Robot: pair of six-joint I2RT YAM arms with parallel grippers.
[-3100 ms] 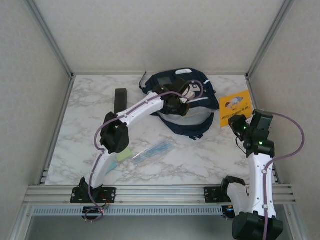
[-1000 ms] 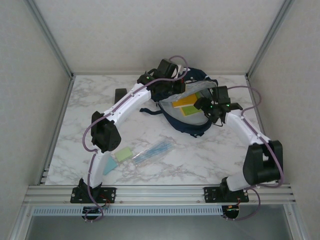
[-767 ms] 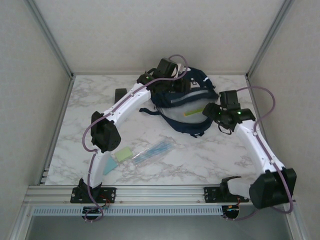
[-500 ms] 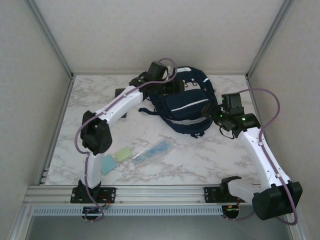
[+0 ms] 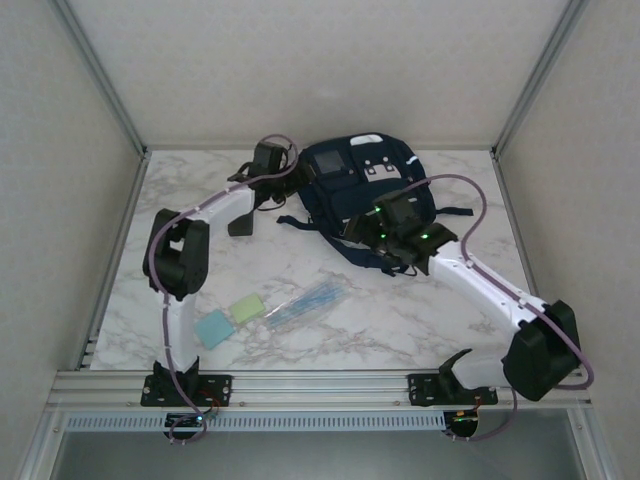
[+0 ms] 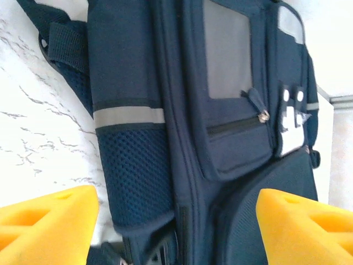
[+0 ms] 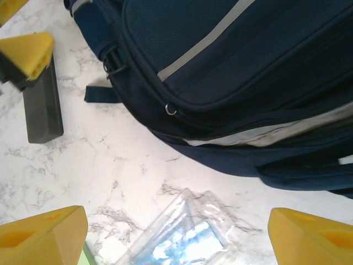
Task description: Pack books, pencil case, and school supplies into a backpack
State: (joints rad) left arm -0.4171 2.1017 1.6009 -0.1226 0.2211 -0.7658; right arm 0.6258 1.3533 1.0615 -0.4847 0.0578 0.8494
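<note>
L end effector open, R end effector open; backpack flat, long axis near-far.

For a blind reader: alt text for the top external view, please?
A navy backpack lies at the back of a marble table, the left gripper beside its left edge, the right gripper over its near edge. In front lie a pale blue pad, a pale green pad and a clear pouch.
</note>
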